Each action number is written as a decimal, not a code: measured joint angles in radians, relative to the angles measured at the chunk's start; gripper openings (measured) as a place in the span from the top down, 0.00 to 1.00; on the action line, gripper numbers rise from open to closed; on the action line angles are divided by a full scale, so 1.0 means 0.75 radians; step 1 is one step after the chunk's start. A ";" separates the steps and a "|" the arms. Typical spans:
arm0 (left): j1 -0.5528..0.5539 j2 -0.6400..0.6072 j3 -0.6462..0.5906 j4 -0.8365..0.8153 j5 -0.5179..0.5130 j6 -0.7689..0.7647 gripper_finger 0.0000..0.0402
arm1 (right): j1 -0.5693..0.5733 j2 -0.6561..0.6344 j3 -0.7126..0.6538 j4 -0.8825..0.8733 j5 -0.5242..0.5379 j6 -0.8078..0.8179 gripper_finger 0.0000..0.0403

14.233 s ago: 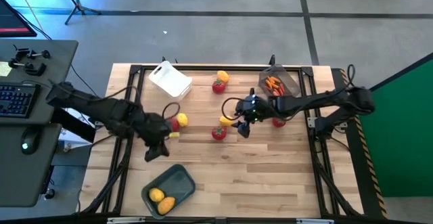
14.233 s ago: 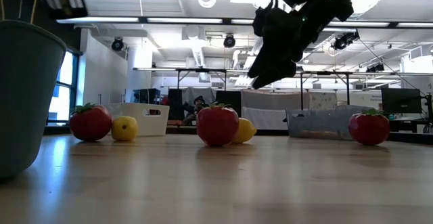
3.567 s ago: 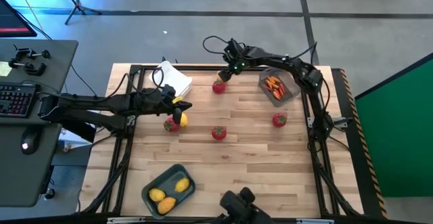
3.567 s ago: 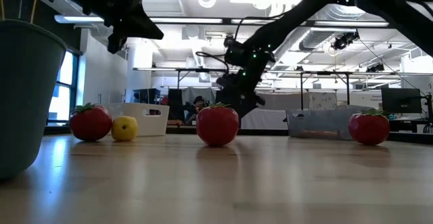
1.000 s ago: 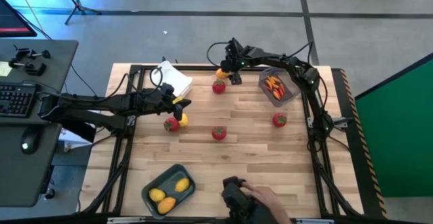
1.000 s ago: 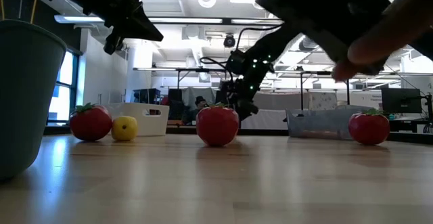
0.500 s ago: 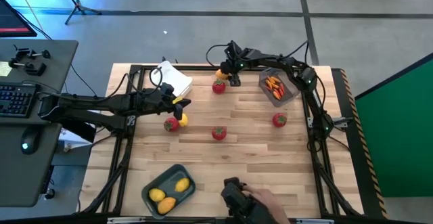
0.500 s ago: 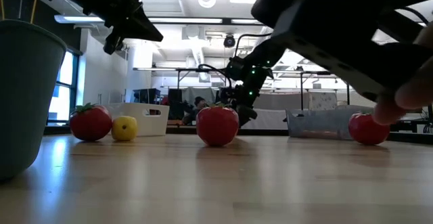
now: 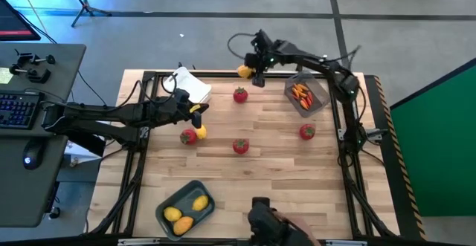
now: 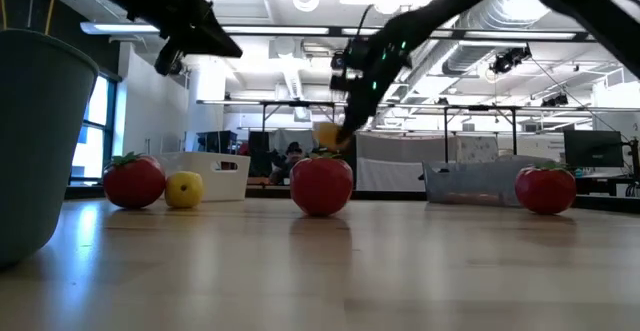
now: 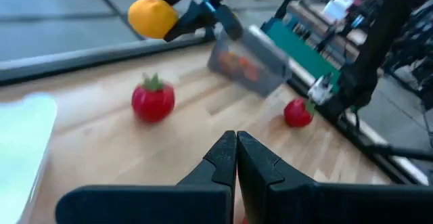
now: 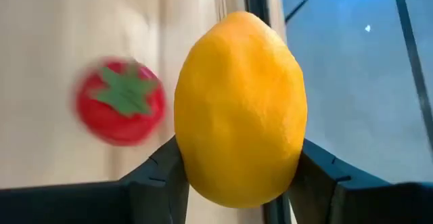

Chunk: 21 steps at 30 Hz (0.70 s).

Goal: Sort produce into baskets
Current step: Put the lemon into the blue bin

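My right gripper [image 9: 250,71] is shut on a yellow-orange oval fruit [image 9: 243,70] over the table's far edge; the fruit also shows in the low view [image 10: 328,134] and the left wrist view [image 11: 153,17]. A red fruit [image 9: 240,94] rests on the table just near of it. My left gripper [image 11: 236,151] is shut and empty, hovering [image 9: 196,111] above a red fruit [image 9: 189,135] and a yellow fruit [image 9: 201,131]. The white basket [image 9: 187,87], the dark see-through basket [image 9: 306,94] and the grey-blue basket [image 9: 186,207] stand on the table. My right gripper pinches the fruit's middle between its two fingers [image 12: 169,173], one on each long side [image 12: 193,149]. The fingers come from the table's right side, slanting down. The fruit is lifted clear of the table, above the red fruit.
Two more red fruits [image 9: 240,146] [image 9: 307,131] lie mid-table. The dark basket holds orange-red pieces [image 9: 300,92]; the grey-blue basket holds three yellow fruits [image 9: 178,218]. A person's hand with a black object [image 9: 266,227] is at the near edge.
My right gripper has risen and gone toward the far edge with the yellow-orange fruit, which lay on the table beside the red fruit and is now lifted clear. The person's hand and black object have left the low view.
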 joint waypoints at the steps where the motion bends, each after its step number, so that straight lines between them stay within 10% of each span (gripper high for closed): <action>1: 0.000 0.000 0.000 0.031 -0.006 0.024 1.00 | 0.001 -0.038 0.000 -0.003 -0.024 0.034 0.58; 11: 0.004 0.000 0.001 0.466 0.082 0.355 1.00 | 0.080 -0.300 -0.102 0.153 -0.328 0.457 0.59; 21: 0.034 -0.001 0.024 0.574 0.100 0.402 0.96 | 0.291 -0.524 -0.579 0.998 -0.322 0.967 0.59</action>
